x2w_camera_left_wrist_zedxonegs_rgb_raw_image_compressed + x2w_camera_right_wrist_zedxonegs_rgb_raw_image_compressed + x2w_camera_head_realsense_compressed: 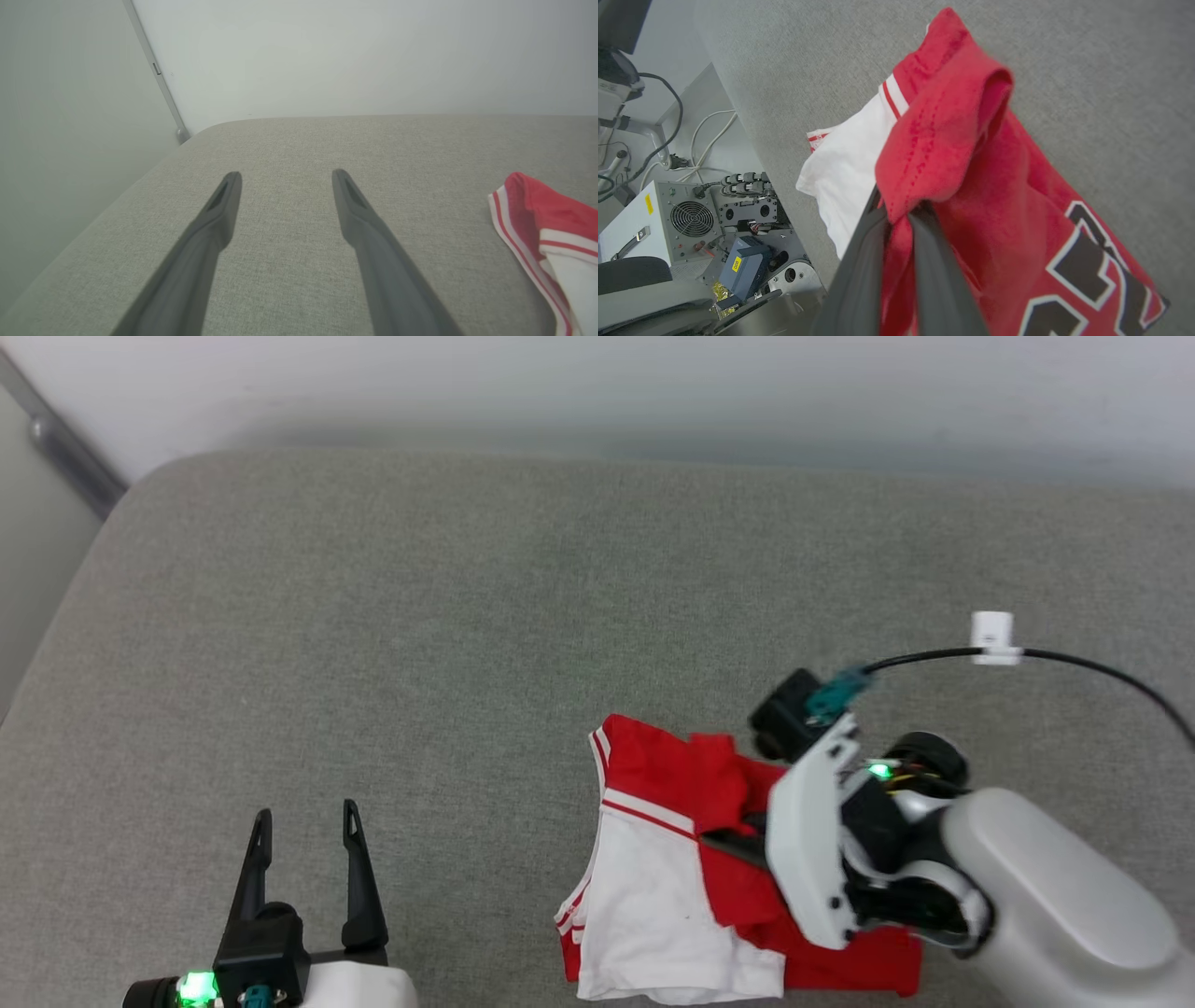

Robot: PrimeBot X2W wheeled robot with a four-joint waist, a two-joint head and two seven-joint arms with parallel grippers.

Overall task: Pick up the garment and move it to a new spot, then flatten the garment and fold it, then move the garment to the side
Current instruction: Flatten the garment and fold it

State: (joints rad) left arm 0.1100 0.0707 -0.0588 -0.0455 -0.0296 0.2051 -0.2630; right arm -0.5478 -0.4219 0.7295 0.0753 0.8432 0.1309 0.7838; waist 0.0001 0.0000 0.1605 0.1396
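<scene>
The garment (653, 896), a red jersey with a white sleeve and striped trim, lies bunched at the near right of the grey padded surface (420, 616). My right gripper (717, 838) reaches in from the right and is shut on a fold of its red cloth. In the right wrist view the fold of the garment (952, 116) drapes over the right gripper (901, 212), and black white-outlined numerals (1087, 266) show lower right. My left gripper (308, 814) stands open at the near left, well apart from the garment. The left wrist view shows the left gripper (286, 176) above bare surface, the garment's edge (537, 210) at far right.
A pale wall runs behind the surface, with a metal rail (65, 448) at the far left corner. A black cable (1074, 658) arcs over the right arm. Beyond the surface's near edge stand a fan box (691, 214) and cables on the floor.
</scene>
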